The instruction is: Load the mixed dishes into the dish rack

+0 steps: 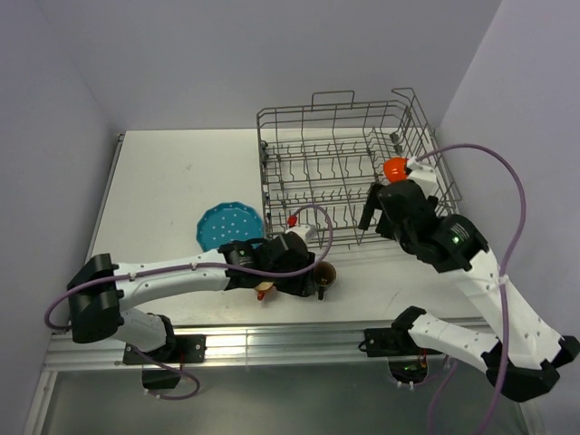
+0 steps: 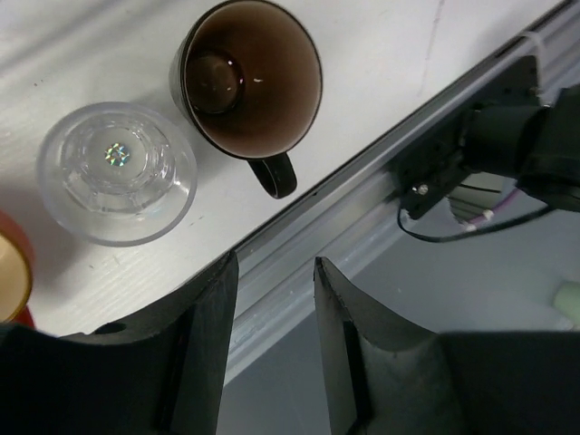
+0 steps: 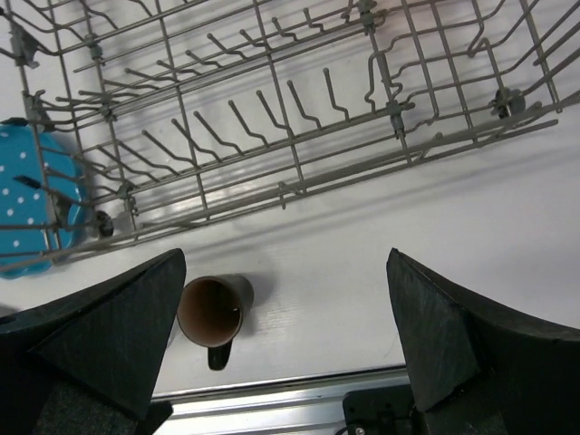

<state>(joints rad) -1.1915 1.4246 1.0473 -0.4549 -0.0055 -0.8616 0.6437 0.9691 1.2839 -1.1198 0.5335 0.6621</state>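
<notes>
- Dish rack (image 1: pixel 353 163), upper centre-right of top view: no dish among the tines in R wrist view, but an orange bowl is loaded at the right side.
- Teal dotted plate (image 1: pixel 229 227) flat on tabletop (image 1: pixel 163 181), just left of rack, outside it.
- L wrist view: dark brown mug (image 2: pixel 249 82) top centre, clear glass (image 2: pixel 116 172) just beside it at left, small orange cup (image 2: pixel 11 272) at left edge. All on tabletop.
- Orange blob (image 1: pixel 394 169) by R wrist: the bowl in the rack.
- Left claw (image 2: pixel 275 272) part-parted, empty, near mug.
- Right claw (image 3: pixel 283 272) spread wide, empty, above tabletop in front of rack.
- Judged: barely begun; at least four dishes left.
</notes>
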